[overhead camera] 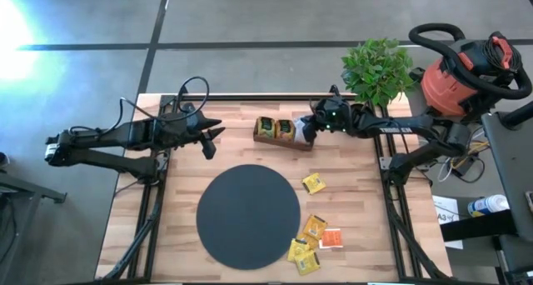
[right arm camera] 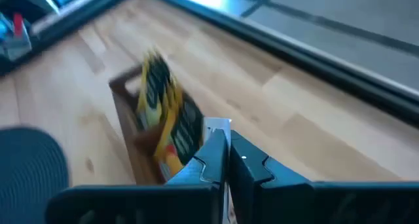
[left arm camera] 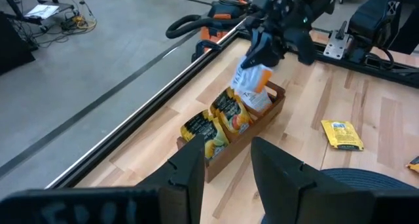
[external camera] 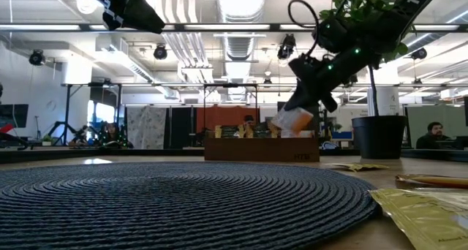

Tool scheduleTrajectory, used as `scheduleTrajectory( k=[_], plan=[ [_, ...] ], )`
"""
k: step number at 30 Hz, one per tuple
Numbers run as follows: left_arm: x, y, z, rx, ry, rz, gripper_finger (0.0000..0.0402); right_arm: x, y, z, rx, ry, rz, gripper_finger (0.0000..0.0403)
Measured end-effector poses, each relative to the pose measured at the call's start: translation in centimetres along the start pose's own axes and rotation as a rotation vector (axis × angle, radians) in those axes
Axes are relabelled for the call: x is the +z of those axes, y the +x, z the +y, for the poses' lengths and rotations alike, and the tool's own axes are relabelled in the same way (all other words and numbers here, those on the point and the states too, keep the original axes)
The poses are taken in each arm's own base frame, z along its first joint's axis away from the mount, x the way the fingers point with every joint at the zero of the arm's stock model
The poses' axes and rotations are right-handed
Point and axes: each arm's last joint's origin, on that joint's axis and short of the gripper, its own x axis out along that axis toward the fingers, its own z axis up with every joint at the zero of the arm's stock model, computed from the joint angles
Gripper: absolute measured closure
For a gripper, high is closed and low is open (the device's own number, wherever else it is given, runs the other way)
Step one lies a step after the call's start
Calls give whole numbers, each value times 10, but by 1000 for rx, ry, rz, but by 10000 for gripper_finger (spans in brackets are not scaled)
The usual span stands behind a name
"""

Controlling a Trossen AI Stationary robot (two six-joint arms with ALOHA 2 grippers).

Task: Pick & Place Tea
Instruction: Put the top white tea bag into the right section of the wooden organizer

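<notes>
Holding yellow sachets (overhead camera: 276, 128): wooden tray (overhead camera: 283, 141).

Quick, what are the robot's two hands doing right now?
Left gripper: open, holding nothing, near the table's back left.
Right gripper: shut on a white-and-orange tea sachet above the wooden tray.

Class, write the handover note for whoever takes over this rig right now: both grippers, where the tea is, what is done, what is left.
Right gripper: shut on an orange-and-white sachet, over the wooden tray's right end.
Left gripper: open, empty, waiting at the table's back left.
Done: yellow sachets stand in the tray.
Left: release this one; five loose sachets lie right of the black mat.
</notes>
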Motion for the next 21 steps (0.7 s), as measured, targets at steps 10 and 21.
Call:
scheduleTrajectory(
  k=[10,21],
  plan=[
    [0,0,0,0,-1,0,282,-2,-17,13,-103,126,-118,394],
    [0,0,0,0,-1,0,282,-41,-32,12,-4,271,-330,394]
  ],
)
